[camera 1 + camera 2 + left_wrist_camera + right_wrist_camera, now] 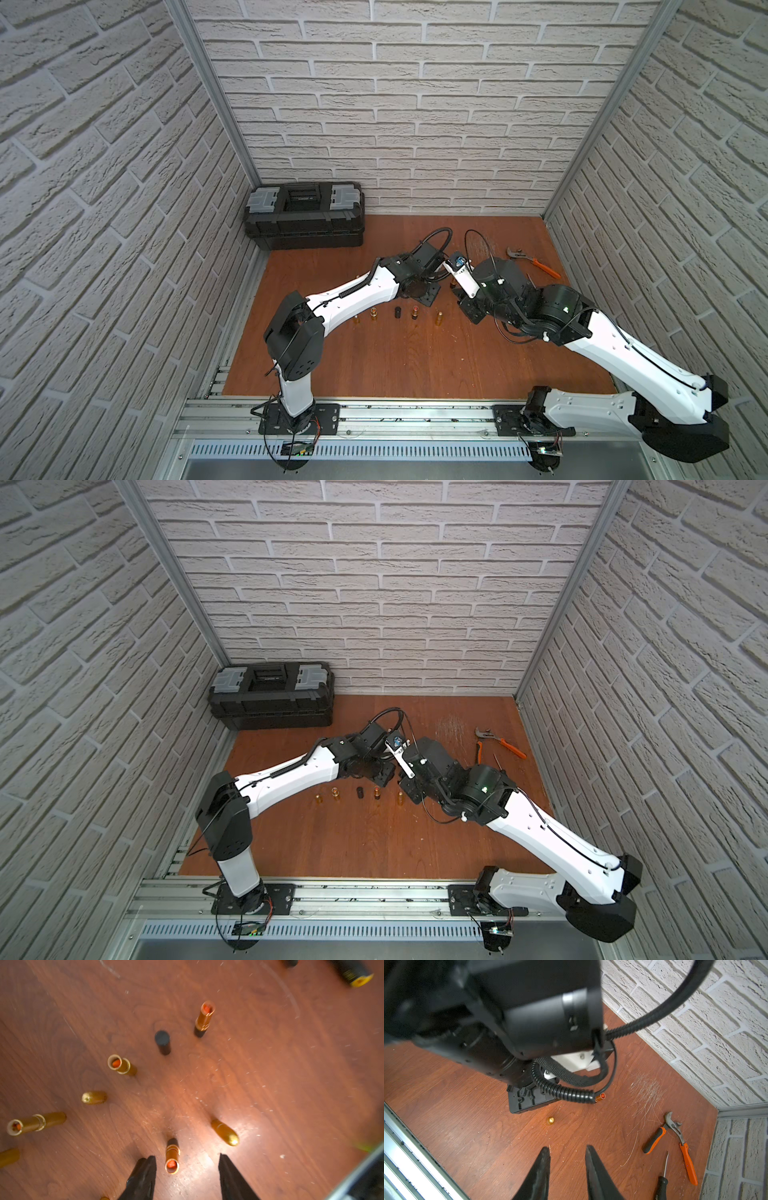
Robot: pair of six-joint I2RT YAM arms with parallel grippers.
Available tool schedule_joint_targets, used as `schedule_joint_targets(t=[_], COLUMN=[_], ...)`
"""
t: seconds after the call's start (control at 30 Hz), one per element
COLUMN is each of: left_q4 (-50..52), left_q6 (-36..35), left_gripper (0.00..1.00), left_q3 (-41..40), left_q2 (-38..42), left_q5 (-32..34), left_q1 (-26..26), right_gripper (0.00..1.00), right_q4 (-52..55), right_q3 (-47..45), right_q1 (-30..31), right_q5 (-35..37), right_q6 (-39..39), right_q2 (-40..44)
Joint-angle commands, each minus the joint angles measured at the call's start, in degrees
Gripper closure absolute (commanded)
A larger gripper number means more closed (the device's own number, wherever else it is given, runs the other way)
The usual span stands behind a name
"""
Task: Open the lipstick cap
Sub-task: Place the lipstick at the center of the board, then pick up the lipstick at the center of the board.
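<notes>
In the left wrist view an uncapped gold lipstick [172,1157] with an orange stick stands upright on the wooden table, between the fingers of my left gripper [187,1156]. The gripper is open and neither finger touches the lipstick. A gold cap [225,1132] stands on the table just beyond it. In a top view my left gripper [428,293] hangs low over the middle of the table, and my right gripper [467,307] is close beside it. My right gripper [567,1147] is open a little, with only bare table between its fingers.
More uncapped lipsticks [204,1018] [121,1065] [35,1123], a black cap [162,1042] and a gold cap [94,1097] stand in a loose row. Orange-handled pliers [675,1134] and a screwdriver [662,1178] lie at the back right. A black toolbox [305,216] is at the back left.
</notes>
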State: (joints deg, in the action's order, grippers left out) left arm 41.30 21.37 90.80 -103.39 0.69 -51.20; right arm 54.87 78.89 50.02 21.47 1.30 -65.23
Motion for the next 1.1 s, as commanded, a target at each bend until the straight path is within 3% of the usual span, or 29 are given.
schedule_joint_targets(t=[0.0, 0.4, 0.6, 1.07], left_q4=[9.23, 16.22, 17.79, 17.88], left_q6=[-1.9, -3.59, -3.7, -4.41], left_gripper=[0.49, 0.49, 0.5, 0.53], left_q3=[4.69, 16.55, 18.56, 19.06], left_q2=[-3.26, -15.28, -18.77, -22.95], left_q5=[-4.56, -2.85, 0.29, 0.27], left_q1=[-0.96, -5.31, -6.14, -6.14], right_gripper=[0.69, 0.68, 0.68, 0.68], right_q4=[1.96, 2.17, 2.37, 0.44], right_q3=[2.38, -3.66, -6.17, -9.15], right_q1=[-0.19, -0.19, -0.2, -0.2], right_q5=[2.57, 5.02, 5.53, 4.21], right_q6=[1.38, 3.13, 3.57, 4.16], right_q2=[3.13, 17.24, 18.14, 18.54])
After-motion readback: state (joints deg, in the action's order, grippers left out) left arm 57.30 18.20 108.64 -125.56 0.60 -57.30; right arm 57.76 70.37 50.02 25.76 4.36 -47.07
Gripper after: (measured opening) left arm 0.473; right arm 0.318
